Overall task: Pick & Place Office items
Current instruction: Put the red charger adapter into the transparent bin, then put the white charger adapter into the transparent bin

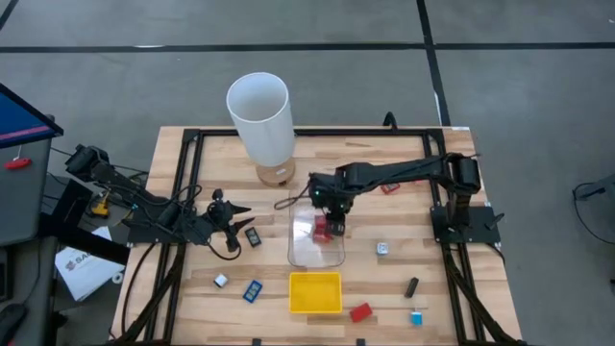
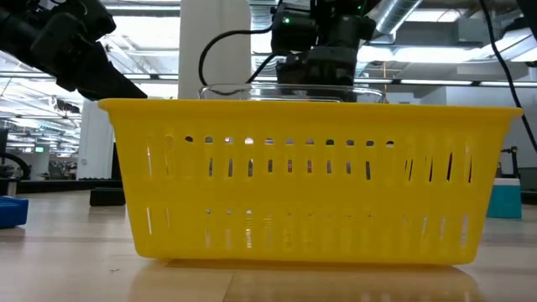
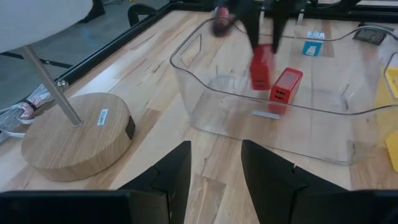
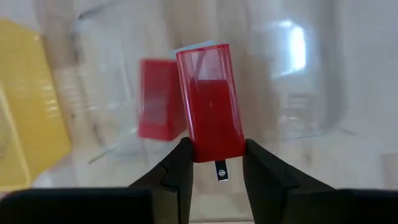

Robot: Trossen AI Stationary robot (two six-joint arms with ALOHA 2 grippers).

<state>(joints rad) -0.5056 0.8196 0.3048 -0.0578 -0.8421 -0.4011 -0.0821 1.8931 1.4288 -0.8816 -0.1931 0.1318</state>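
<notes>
Pincer, right: my right gripper (image 4: 214, 163) hangs over the clear bin (image 1: 294, 252) near the table's middle, fingers pinched on a red block (image 4: 210, 112); I keep it upright and gripped by its top end, so most of it stands clear of my fingers.

Cargo: the red block (image 3: 261, 67) hangs inside the bin's walls, above the floor and not yet touching it, just beside a second red block (image 3: 285, 87) already lying there; I judge this a drop-off point chosen to land next to that one, not on it.

Pincer, left: my left gripper (image 1: 233, 231) waits raised over the table's left side, fingers spread and holding nothing, pointed toward the bin and well apart from it, out of the working arm's way.

Still scattered: a black piece (image 1: 252, 237) just beside the left gripper, a white piece (image 1: 221, 281), a blue piece (image 1: 252, 290), another red piece (image 1: 360, 311), a dark clip-like piece (image 1: 411, 286) lie on the wood.

Other container: the yellow tray (image 1: 315, 293) sits just in front of the bin.

Standing by: the tall white cylinder (image 1: 260, 117) rises on its round wooden base (image 3: 74, 134), behind the bin.
</notes>
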